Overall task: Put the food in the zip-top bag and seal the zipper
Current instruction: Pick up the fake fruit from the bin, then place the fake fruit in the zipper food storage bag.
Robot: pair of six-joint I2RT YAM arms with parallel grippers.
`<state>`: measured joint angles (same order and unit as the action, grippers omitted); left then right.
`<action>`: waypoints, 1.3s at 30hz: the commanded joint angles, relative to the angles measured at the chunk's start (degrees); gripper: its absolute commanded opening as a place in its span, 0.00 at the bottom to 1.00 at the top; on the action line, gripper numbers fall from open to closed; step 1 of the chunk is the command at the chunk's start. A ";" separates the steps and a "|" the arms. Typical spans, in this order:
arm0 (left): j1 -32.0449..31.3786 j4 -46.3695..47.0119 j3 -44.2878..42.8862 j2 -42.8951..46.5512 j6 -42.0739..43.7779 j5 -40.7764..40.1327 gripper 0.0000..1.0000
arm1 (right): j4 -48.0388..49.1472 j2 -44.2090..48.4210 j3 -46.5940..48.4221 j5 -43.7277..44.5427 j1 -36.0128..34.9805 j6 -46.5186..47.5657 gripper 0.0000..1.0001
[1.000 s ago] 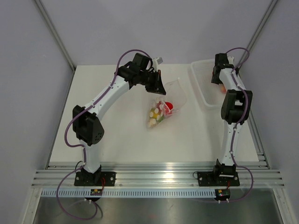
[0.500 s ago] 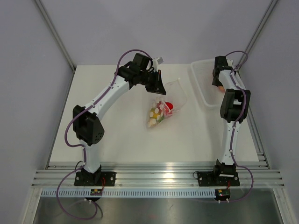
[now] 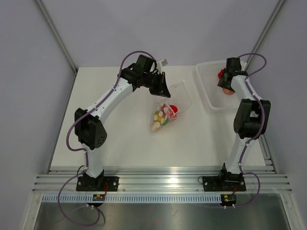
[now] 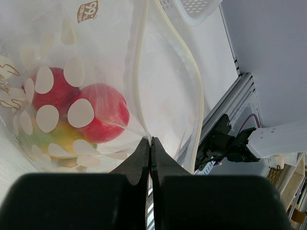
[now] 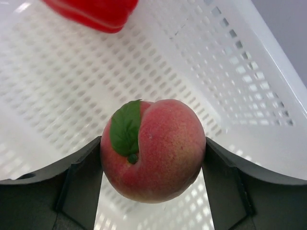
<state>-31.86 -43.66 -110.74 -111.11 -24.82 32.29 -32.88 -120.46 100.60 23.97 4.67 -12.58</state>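
Now right hand (image 5: 153, 163) gripping peach (image 5: 158, 139) in tray (image 5: 240, 72); needing straight lift clearing tray wall. Left hand (image 4: 150, 143) pinching zip-top bag (image 4: 96, 57) rim, holding mouth open for drop.

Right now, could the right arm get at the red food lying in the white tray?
Probably not yet: the red piece lies close and unblocked, but the right tool grips a peach.

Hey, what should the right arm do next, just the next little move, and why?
Probably lift straight up: the right end effector is closed on the peach, low inside the tray, and the left end effector pinches the bag at its rim, holding the mouth open.
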 commanded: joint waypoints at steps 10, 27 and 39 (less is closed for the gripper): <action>0.30 2.26 -2.64 -0.51 0.30 2.95 0.00 | 1.25 37.56 -17.98 -32.12 -2.54 -8.17 0.58; 0.30 2.53 -1.94 1.25 -0.84 3.21 0.00 | 3.79 39.52 -22.64 -37.77 -25.66 -13.35 0.63; 0.30 4.37 -1.41 1.69 -3.22 3.65 0.00 | -1.04 39.78 -20.71 -30.75 -27.78 -10.19 0.99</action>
<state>-31.86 -42.28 -110.91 -112.05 -27.11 34.39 -33.01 -83.66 77.54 -10.94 -22.68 -24.60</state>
